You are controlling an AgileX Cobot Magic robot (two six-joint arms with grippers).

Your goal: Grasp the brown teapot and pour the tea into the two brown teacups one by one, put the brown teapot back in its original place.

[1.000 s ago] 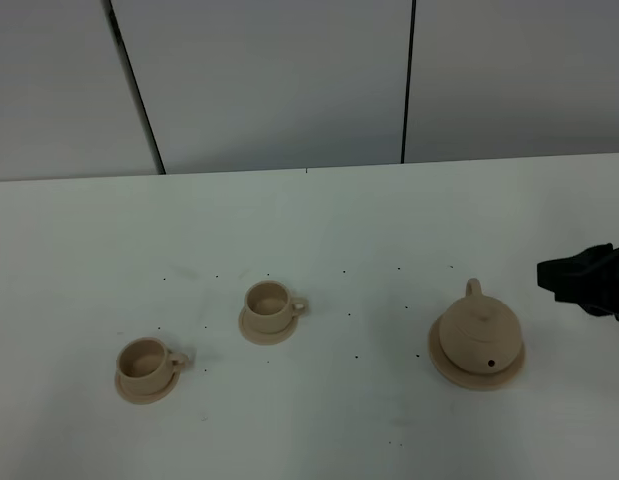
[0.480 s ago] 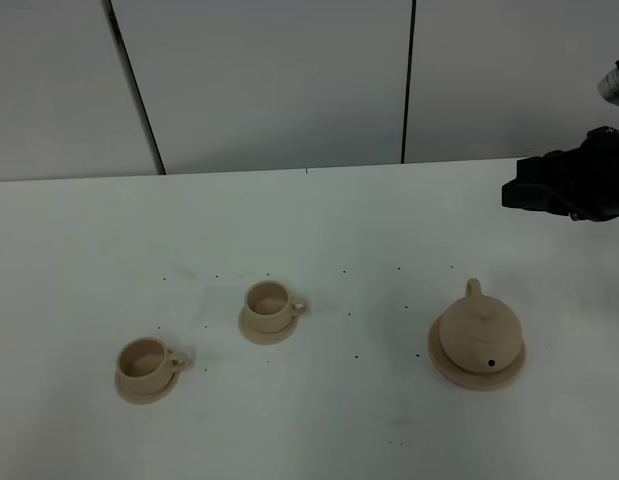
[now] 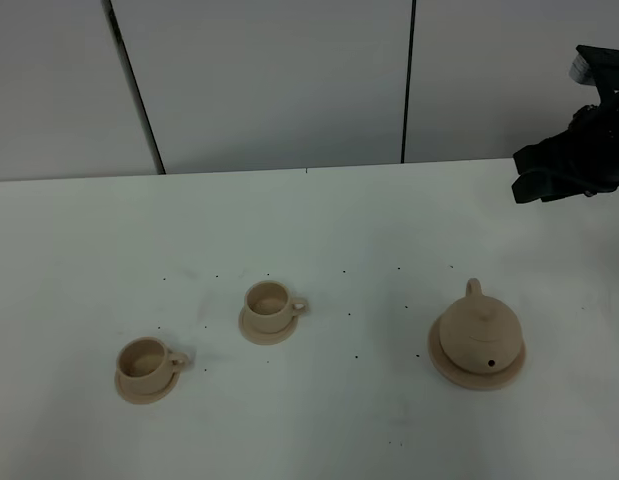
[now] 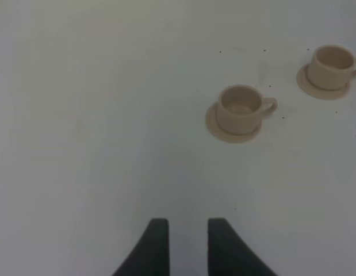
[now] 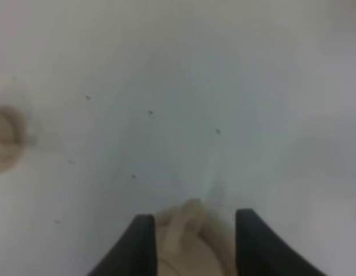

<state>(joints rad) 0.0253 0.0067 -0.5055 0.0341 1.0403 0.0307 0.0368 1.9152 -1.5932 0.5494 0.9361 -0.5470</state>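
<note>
Two brown teacups, each on its own saucer, stand well apart from the brown teapot, the second cup farther off. Teapot: upright, lidded, on its round plate. Right gripper: jaws apart, empty, raised well clear of the teapot. Left gripper: jaws slightly apart, empty, beyond the cups from the teapot
</note>
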